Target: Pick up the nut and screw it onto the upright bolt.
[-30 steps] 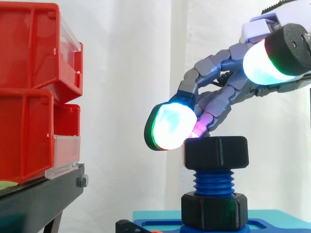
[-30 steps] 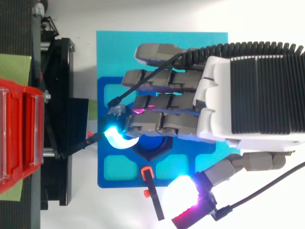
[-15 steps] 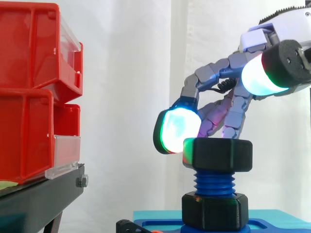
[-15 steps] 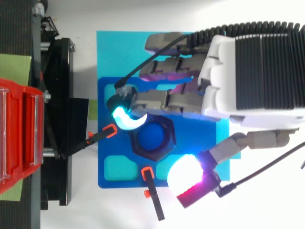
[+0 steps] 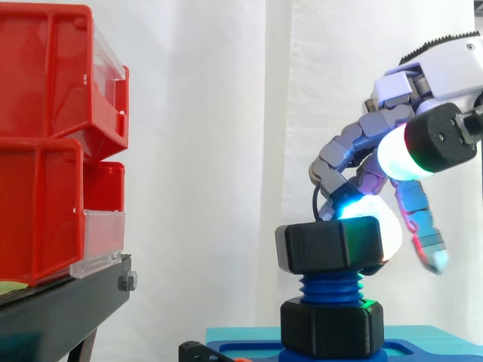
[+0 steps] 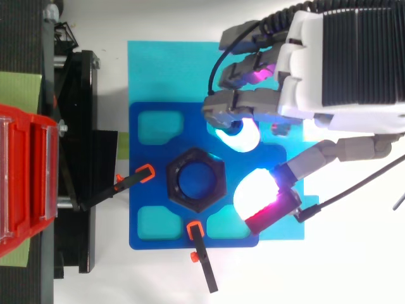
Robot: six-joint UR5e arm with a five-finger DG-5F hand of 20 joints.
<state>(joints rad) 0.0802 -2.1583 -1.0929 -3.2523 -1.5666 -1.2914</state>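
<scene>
Nut on the upright bolt, hand beside it.
The black nut sits on the top threads of the blue bolt. The hand is at its right, fingers curled and holding nothing, with the glowing pads near the nut.

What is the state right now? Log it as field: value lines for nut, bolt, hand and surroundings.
nut: black hex nut on the top of the bolt's thread
bolt: blue bolt, upright in a blue base, second black nut at its foot
hand: hand beside the top nut, fingers curled, not round it
surroundings: red bins on a black stand
</scene>
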